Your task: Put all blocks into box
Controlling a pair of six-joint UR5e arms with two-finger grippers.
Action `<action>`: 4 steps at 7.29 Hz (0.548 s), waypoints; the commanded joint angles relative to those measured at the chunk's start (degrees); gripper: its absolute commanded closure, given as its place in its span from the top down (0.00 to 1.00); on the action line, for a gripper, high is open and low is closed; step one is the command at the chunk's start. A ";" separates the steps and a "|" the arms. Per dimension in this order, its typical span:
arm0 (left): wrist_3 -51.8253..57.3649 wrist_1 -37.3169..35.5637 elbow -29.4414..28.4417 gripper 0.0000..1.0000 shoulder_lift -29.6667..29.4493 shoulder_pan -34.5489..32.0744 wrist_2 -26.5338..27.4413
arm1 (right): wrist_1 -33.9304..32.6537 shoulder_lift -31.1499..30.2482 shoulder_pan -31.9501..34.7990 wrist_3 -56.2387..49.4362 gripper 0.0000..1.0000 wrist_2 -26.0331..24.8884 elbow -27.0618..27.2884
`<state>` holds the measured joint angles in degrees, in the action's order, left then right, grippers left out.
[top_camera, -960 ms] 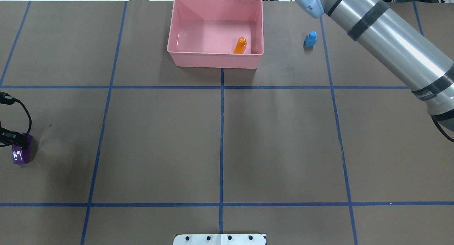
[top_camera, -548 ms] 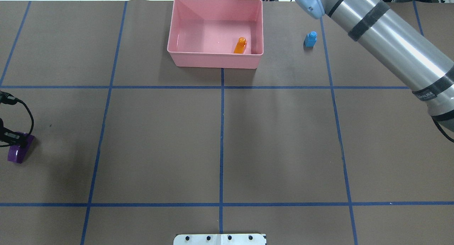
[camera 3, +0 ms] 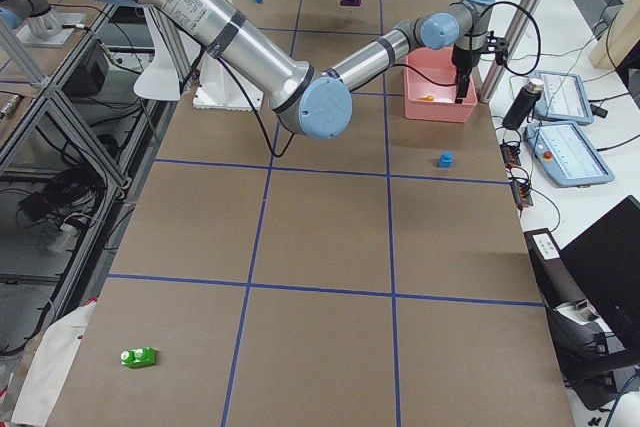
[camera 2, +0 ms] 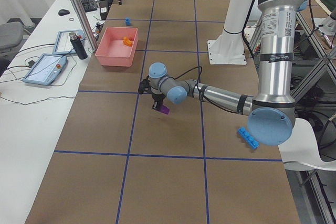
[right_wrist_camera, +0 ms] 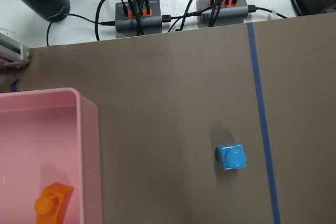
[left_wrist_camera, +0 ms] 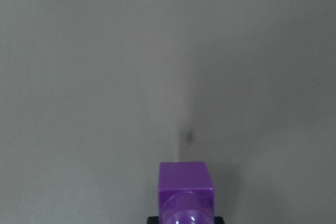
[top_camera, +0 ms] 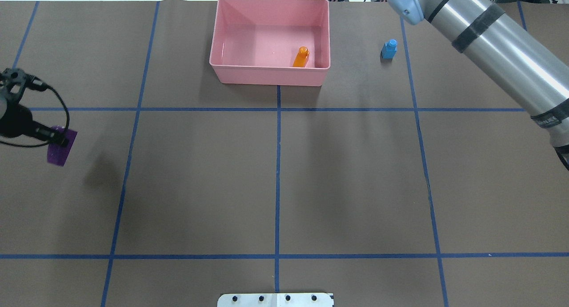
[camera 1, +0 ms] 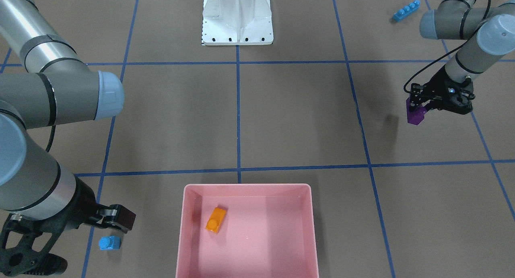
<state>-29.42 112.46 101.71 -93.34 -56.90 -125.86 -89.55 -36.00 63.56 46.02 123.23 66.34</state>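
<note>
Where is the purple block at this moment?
The purple block is held in the left gripper, off the table, near the left edge of the overhead view and far from the pink box.

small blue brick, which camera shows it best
Right wrist-mounted: the small blue brick sits unobstructed, stud up, clear of the pink box. Overhead and front-facing show it smaller; both side views show a speck; the left wrist view misses it.
</note>
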 commanded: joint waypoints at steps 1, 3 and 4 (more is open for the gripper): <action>-1.34 -15.50 -0.81 0.00 -18.01 -2.77 0.09 | 0.17 -3.54 2.70 -7.49 1.00 -0.10 -0.34; -10.18 -19.74 -13.57 0.00 -37.53 -2.60 0.09 | 0.69 -5.83 3.24 -9.98 1.00 -0.01 -0.51; -11.44 -19.65 -23.22 0.00 -46.75 -2.51 0.09 | 4.96 -7.93 3.15 -9.72 1.00 -0.01 -0.69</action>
<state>-37.90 93.71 89.13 -128.26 -59.49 -125.77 -88.03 -41.73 66.67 36.67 123.21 65.85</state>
